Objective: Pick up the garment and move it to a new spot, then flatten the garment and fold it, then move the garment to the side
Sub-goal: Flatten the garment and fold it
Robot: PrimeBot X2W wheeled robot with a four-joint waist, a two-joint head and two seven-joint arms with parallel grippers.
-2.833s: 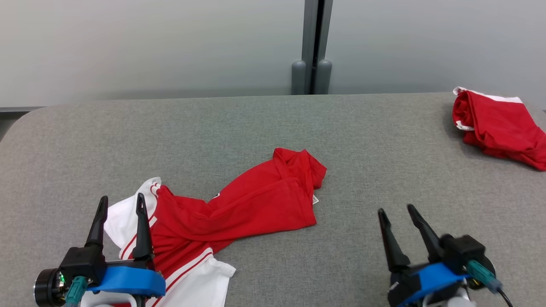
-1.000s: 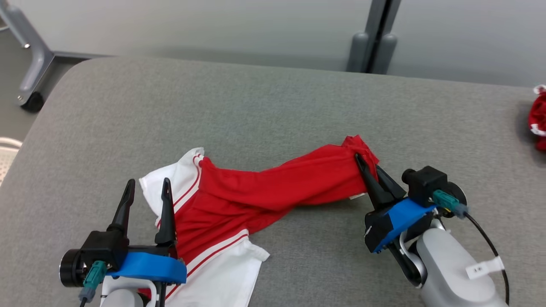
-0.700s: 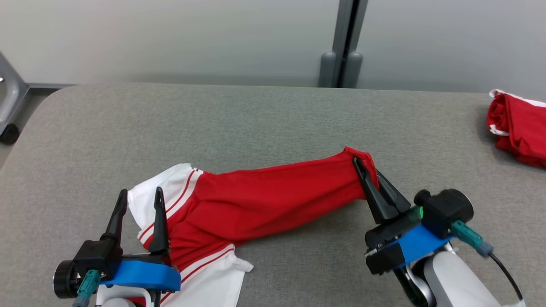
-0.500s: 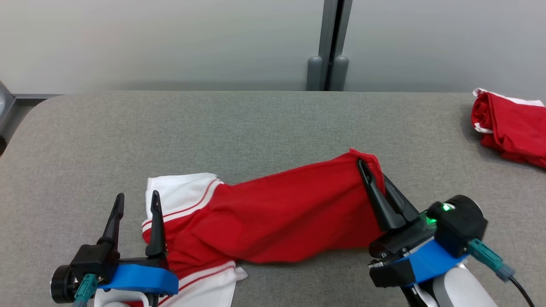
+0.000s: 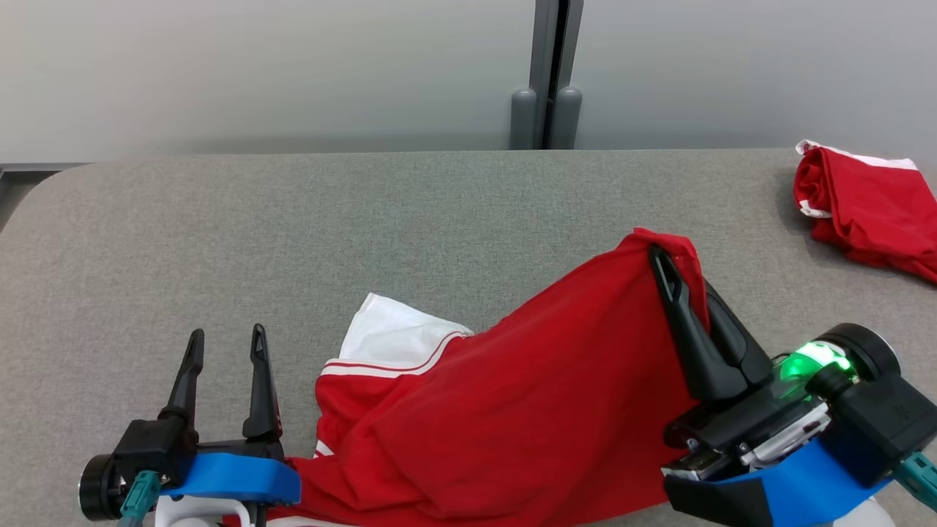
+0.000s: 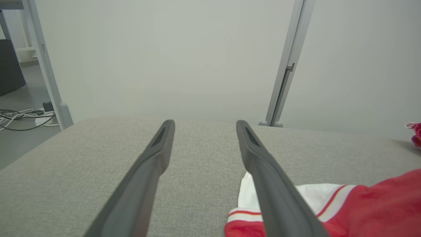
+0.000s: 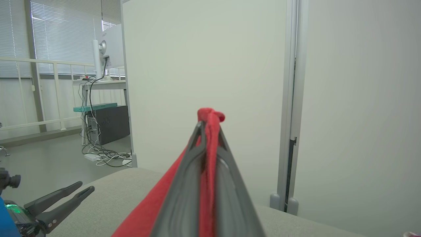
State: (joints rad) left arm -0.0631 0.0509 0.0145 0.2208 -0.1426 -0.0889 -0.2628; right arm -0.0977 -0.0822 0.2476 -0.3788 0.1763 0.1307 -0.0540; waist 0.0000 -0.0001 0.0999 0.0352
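The garment (image 5: 512, 410) is a red shirt with white, red-striped sleeves, and one end of it is lifted off the grey table (image 5: 293, 234). My right gripper (image 5: 670, 263) is shut on that raised red end, which hangs down and left from it to the table. In the right wrist view the red cloth (image 7: 210, 131) is pinched between the closed fingers. My left gripper (image 5: 225, 344) stands open at the lower left, just left of the white sleeve (image 5: 395, 340), holding nothing. The left wrist view has that sleeve (image 6: 315, 197) beside the right finger (image 6: 260, 164).
A second red and white garment (image 5: 864, 205) lies bunched at the table's far right. A grey partition wall with a post (image 5: 545, 73) stands behind the table. Floor with cables (image 6: 19, 115) lies beyond the table's left edge.
My right gripper closed on the garment's red end, lifted it and carried it to the right; the cloth and white sleeve slid right, away from the left gripper. The camera also shifted.
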